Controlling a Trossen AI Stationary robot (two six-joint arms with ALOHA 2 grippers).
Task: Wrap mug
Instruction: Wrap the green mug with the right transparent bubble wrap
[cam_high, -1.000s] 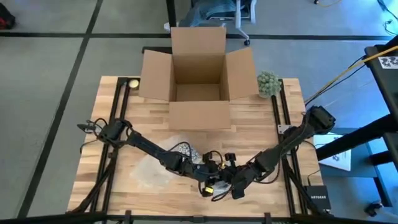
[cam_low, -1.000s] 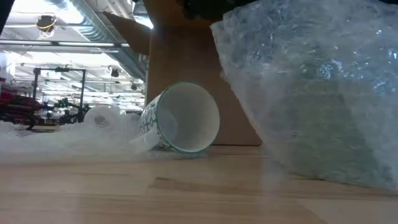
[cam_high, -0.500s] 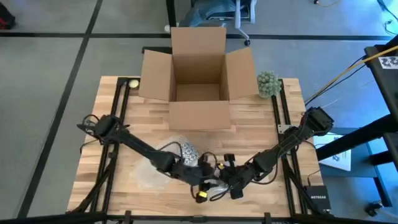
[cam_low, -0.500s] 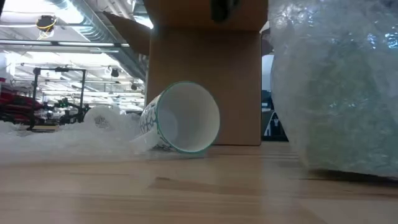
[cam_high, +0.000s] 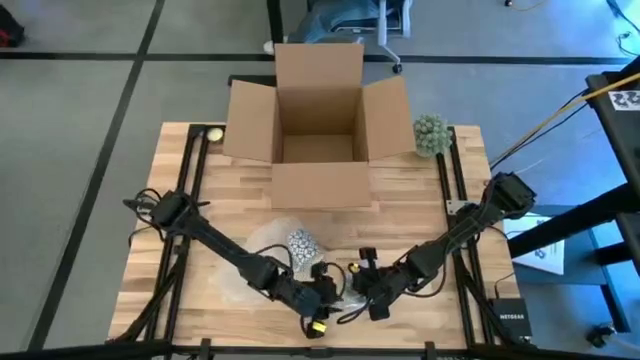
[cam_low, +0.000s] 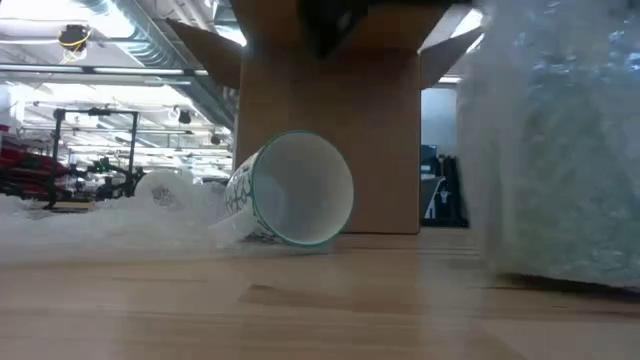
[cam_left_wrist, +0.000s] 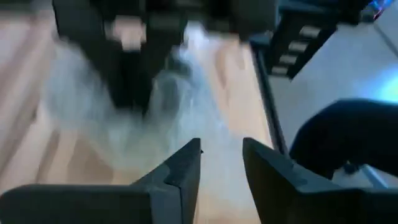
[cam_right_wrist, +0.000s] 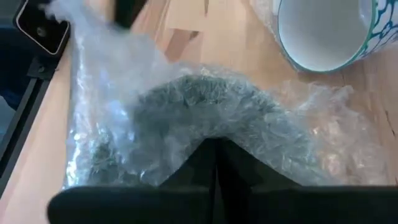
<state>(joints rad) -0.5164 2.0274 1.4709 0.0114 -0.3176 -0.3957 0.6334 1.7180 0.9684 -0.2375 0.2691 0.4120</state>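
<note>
white mug lying on side

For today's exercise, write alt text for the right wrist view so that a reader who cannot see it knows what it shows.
The right claw, its fingers closed together, pinches a fold of crinkled clear bubble wrap lying on the wooden table. Beyond the wrap a white mug with a teal rim and pattern lies on its side, its empty opening facing the camera.

Near centre is crowded: my left gripper and right gripper sit close together amid crumpled clear bubble wrap. White patterned mug lies just far. Open brown cardboard box blocks far centre. Bare wooden tabletop right stays passable.
</note>
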